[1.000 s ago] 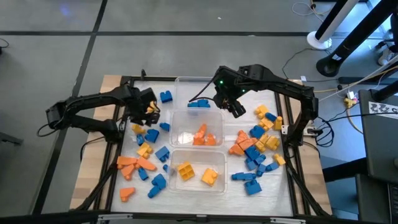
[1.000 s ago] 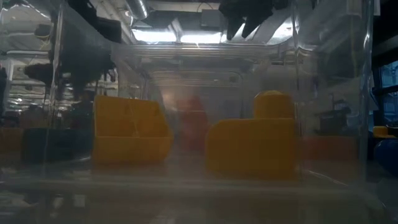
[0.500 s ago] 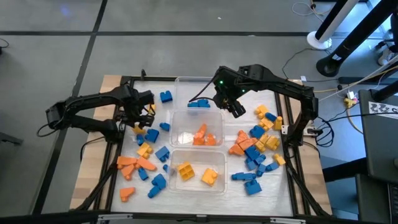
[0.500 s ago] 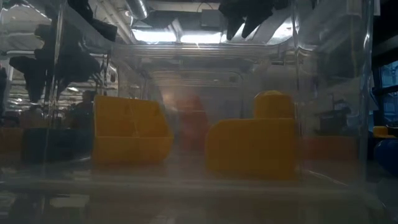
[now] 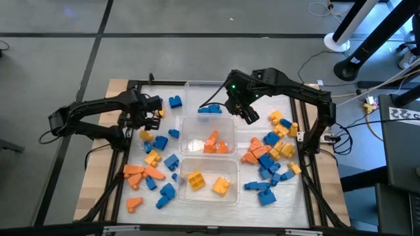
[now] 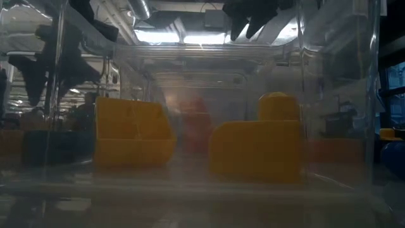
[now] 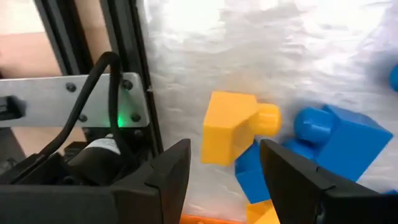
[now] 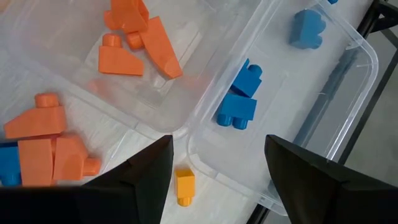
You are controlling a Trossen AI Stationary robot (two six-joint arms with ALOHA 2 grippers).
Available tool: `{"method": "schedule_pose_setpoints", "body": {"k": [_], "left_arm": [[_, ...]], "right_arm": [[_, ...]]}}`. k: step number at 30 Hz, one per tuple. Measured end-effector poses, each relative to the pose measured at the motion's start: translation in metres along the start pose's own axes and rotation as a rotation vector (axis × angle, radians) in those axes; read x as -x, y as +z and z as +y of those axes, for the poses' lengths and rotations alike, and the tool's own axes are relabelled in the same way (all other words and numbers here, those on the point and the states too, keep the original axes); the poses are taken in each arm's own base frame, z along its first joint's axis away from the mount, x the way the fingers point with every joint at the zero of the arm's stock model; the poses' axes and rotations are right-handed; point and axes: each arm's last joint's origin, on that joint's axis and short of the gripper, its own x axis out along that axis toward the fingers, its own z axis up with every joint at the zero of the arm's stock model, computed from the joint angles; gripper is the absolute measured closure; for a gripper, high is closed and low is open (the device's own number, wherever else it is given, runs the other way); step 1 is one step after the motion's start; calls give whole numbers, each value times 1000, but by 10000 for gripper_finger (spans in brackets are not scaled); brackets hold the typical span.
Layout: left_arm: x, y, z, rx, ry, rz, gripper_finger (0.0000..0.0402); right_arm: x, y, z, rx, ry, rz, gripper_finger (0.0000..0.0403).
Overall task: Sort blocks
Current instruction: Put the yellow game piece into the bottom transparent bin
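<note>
Left gripper (image 7: 225,180) held near tabletop's left edge, jaws spread above yellow block (image 7: 231,126); right gripper (image 8: 217,165) jaws spread, empty.

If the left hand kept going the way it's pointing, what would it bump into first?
Probably the yellow block lying just ahead between the open left hand's fingers, next to a blue block; depth is hard to judge.

Left gripper (image 5: 155,115) hangs low at the table's left, fingers parted; right gripper (image 5: 248,115) hovers mid-table, fingers spread.

Tub walls blur the yellow blocks (image 6: 256,151) in the low view.
</note>
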Motion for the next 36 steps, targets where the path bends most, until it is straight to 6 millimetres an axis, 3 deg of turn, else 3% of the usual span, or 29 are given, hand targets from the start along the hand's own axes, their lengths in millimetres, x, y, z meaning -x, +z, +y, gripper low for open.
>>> {"method": "schedule_pose_setpoints", "body": {"k": [17, 28, 36], "left_arm": [[-23, -2, 0, 6, -19, 39, 219], [-23, -2, -2, 19, -34, 36, 219], [-20, -7, -6, 48, -163, 229, 219]], "right_arm": [[0, 0, 0, 0, 0, 0, 150], [0, 0, 0, 2, 0, 0, 150], [0, 0, 0, 3, 0, 0, 150]]}}
